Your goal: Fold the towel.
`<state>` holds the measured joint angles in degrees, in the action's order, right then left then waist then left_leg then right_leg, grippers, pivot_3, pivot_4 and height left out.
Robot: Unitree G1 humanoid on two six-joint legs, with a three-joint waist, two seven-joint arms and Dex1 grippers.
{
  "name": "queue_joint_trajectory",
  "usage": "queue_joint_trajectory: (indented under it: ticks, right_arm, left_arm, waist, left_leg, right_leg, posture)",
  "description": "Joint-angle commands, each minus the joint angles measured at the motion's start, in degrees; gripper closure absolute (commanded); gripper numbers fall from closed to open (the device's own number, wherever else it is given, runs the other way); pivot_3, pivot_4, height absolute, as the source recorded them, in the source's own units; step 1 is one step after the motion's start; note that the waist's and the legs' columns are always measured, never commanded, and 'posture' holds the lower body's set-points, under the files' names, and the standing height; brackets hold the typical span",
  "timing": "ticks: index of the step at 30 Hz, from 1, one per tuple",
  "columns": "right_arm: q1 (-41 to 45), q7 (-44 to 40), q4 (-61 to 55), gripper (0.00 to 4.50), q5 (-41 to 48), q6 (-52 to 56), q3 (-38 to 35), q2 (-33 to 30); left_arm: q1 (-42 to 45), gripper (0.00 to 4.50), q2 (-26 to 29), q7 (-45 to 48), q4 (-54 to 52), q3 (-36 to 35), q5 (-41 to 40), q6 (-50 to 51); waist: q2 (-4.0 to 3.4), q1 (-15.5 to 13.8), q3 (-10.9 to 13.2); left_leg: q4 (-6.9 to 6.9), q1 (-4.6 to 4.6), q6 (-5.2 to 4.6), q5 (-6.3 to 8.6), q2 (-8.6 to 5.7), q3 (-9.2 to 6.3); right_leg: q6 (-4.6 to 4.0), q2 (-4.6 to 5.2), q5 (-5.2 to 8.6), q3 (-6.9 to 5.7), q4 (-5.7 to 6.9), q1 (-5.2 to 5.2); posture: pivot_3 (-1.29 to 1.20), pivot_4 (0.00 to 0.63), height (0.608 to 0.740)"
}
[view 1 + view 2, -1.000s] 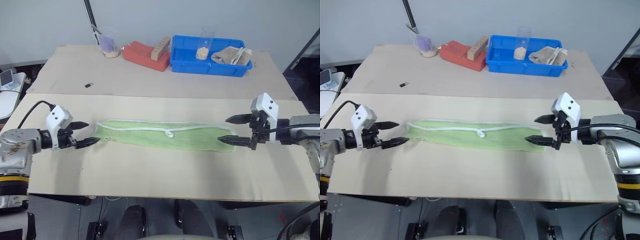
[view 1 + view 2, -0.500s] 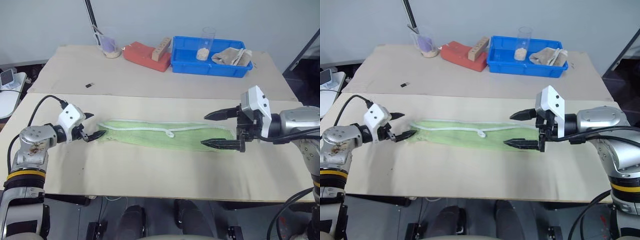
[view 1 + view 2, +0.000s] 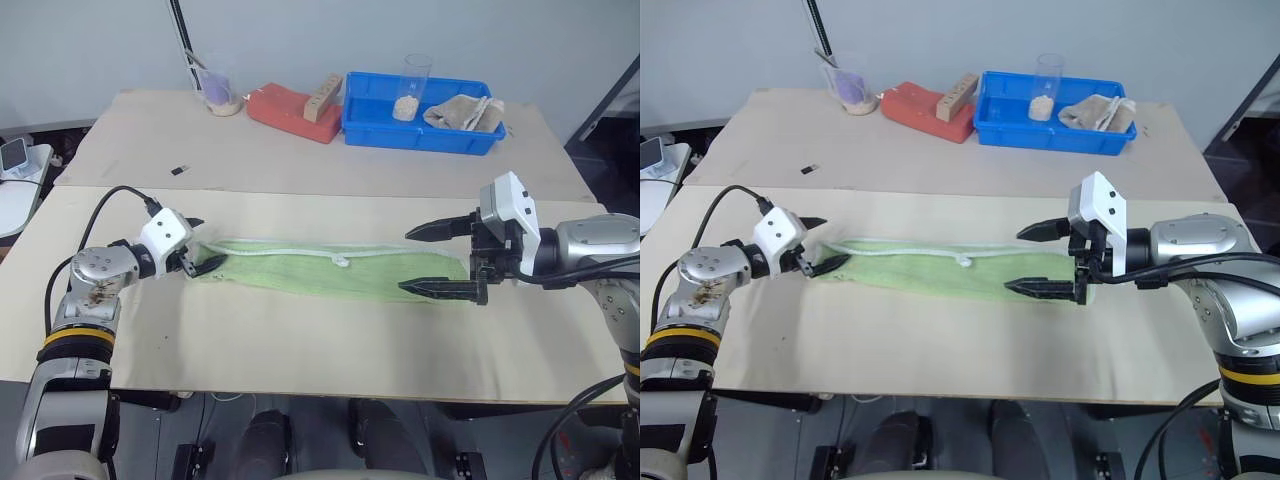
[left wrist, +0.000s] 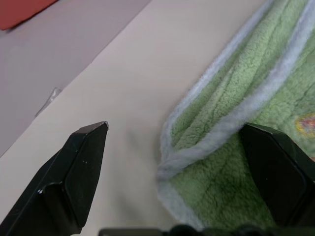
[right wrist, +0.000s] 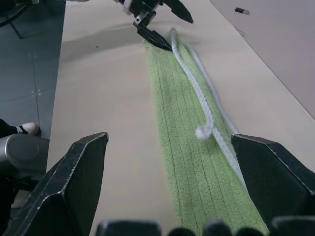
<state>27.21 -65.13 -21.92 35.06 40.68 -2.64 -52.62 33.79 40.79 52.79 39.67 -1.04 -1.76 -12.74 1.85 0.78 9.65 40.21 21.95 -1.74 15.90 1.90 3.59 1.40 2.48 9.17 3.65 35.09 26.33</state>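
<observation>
Green terry towel (image 3: 330, 270), long strip across tabletop (image 3: 300, 350) centre. My left gripper (image 3: 200, 250) spread at its end, right gripper (image 3: 440, 260) spread over other; pinch both layers squarely.

Nothing legible turned up anywhere. The light green terry towel (image 4: 256, 147) carried a small reddish-yellow printed mark near its corner, too blurred to make out as letters. Well behind that towel, the tan wooden block (image 3: 322, 95) resting on the red slab looked faintly marked along its side, but no characters could be read off it.
</observation>
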Motion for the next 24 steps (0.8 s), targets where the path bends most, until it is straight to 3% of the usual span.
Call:
queue_joint_trajectory:
  ticks: [1, 9, 16, 24]
  right_arm:
    - [1.17, 0.19, -1.12, 0.08, 0.76, -0.74, -0.80, -0.05]
    - [-1.45, 1.76, -0.87, 0.08, -0.55, -1.28, -2.44, -0.82]
    - [-8.77, 5.04, -1.14, 0.08, -1.35, -1.01, -7.49, -2.65]
    - [-13.78, 10.72, -3.19, 0.08, 1.04, 1.87, -10.79, -0.43]
  left_arm:
    - [4.79, 0.00, -0.95, -3.84, 3.56, -1.70, -0.33, -1.03]
    - [11.29, 0.00, -2.58, -5.63, 9.85, -3.78, -2.22, 2.20]
    - [3.42, 0.00, 3.01, 8.23, -0.94, -2.88, -5.32, 7.14]
    - [-0.98, 0.00, 6.10, 8.95, -4.97, -4.47, -6.61, 10.05]
  waist:
    - [0.01, -0.05, 0.00]
    - [0.01, 0.17, 0.00]
    - [0.01, 0.24, 0.00]
    - [0.01, 0.01, 0.00]
  left_leg:
    - [0.01, 0.00, 0.00, 0.00, 0.00, -0.02]
    - [0.02, 0.05, -0.01, 0.00, -0.03, -0.05]
    - [0.00, 0.07, -0.01, 0.01, 0.00, -0.04]
    - [0.05, 0.01, -0.01, 0.00, 0.01, -0.04]
  right_leg:
    - [0.02, 0.00, 0.00, -0.01, 0.01, 0.00]
    - [0.07, 0.01, -0.05, -0.03, -0.05, 0.00]
    - [0.01, 0.01, -0.08, -0.02, -0.05, 0.03]
    - [0.30, 0.00, 0.10, -0.02, 0.01, 0.00]
  posture:
    - [0.00, 0.150, 0.714]
    - [0.00, 0.150, 0.714]
    - [0.00, 0.150, 0.714]
    - [0.00, 0.150, 0.714]
